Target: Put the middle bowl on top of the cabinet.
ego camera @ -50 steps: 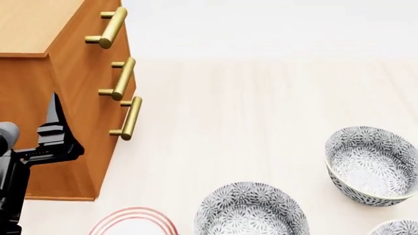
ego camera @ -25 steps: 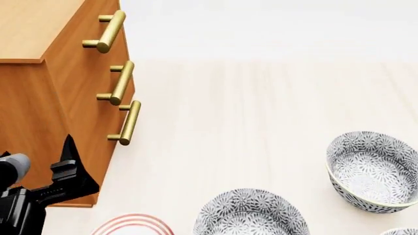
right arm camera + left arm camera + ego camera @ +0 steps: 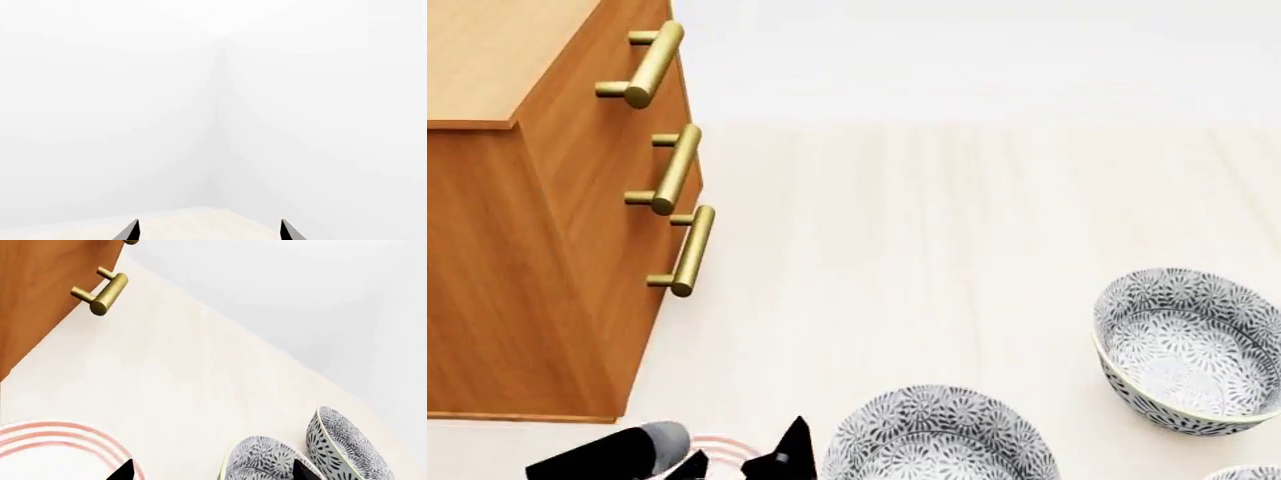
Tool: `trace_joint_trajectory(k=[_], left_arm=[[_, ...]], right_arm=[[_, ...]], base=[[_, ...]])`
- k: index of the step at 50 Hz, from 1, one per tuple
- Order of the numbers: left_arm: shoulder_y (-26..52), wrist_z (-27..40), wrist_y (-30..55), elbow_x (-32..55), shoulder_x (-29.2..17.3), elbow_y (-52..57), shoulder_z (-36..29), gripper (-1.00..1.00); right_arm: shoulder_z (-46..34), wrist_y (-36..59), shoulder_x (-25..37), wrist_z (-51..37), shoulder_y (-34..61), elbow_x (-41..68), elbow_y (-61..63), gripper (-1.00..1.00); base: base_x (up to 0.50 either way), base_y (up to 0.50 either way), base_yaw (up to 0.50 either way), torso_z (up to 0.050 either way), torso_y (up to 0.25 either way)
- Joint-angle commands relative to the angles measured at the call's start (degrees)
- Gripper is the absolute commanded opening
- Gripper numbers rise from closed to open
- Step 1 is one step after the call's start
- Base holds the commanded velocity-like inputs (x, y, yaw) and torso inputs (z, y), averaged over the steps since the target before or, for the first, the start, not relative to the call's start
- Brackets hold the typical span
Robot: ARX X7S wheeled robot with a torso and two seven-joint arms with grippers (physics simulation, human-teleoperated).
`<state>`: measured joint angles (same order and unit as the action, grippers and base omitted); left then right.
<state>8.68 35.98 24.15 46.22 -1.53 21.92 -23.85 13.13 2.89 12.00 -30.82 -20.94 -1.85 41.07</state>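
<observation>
Three alike grey-floral bowls show in the head view: one at the bottom centre (image 3: 941, 435), one at the right (image 3: 1188, 345), and a sliver in the bottom right corner (image 3: 1244, 472). I cannot tell which is the middle bowl. The orange-brown cabinet (image 3: 521, 250) stands at the left, its light top bare where visible. My left gripper (image 3: 741, 462) is open low at the bottom edge, just left of the nearest bowl (image 3: 263, 462). In the left wrist view that bowl lies by one fingertip (image 3: 303, 472), and a second bowl (image 3: 347, 445) sits behind it. My right gripper (image 3: 208, 232) is open and empty, facing white walls.
A white plate with red rings (image 3: 53, 445) lies under the left gripper, near the cabinet's foot. Three brass bar handles (image 3: 674, 168) jut from the cabinet front. Pale wooden tabletop (image 3: 934, 250) stretches between the cabinet and the bowls.
My left arm has swung down and to the right, from beside the cabinet's side to the bottom edge near the plate and the nearest bowl. The bowls have not moved.
</observation>
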Motion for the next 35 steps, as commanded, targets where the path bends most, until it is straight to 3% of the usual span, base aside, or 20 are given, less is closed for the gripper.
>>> trace_joint_trajectory(k=[1,28,35], left_arm=[[0.89,3.79,-3.7,9.56,-0.31,-4.68,-7.24,1.0],[2.42,4.97,-8.0,9.57,-0.59,-9.55,-11.46,1.0],[4.88,8.11,-6.28,8.85,-0.6,-10.75,-13.62,1.0]], right_arm=[[0.13,0.13,0.42,-0.25,-0.34,0.42,0.36,1.0],[1.24,-0.61,1.82,-0.4,-1.37,2.06,0.7,1.0],[0.68,0.3,2.32,-0.25,-0.54,2.03,1.0,1.0]], base=[[0.0,0.0,0.0,0.0,0.0],[0.0,0.0,0.0,0.0,0.0],[0.0,0.0,0.0,0.0,0.0]])
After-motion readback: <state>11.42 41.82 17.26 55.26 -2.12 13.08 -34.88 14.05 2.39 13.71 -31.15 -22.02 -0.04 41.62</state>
